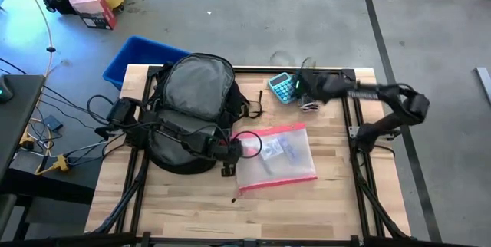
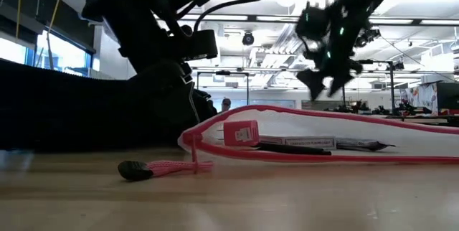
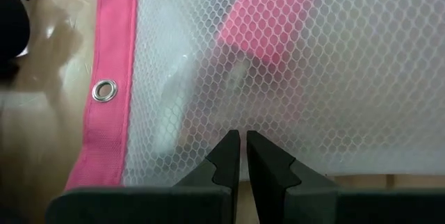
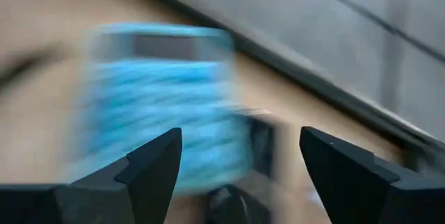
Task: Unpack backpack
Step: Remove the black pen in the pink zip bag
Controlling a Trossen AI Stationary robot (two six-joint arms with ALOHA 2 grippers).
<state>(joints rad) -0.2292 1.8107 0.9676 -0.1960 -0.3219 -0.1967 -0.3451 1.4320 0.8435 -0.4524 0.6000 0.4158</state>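
High view: left gripper point(image 1: 244, 147) reaching across backpack point(image 1: 196, 93) to edge of clear pouch point(image 1: 280, 163); backpack flat at counter point(image 1: 192, 201) rear left, long axis front to back. Right gripper point(image 1: 301, 87) beside blue calculator point(image 1: 281, 87).
Low view: pouch holding flat items.
Left wrist view: jaws closed over pouch mesh.
Right wrist view: jaws wide, empty, calculator beyond.

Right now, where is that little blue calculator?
In the high view the calculator lies near the table's far edge, right of the backpack, beside the right gripper.
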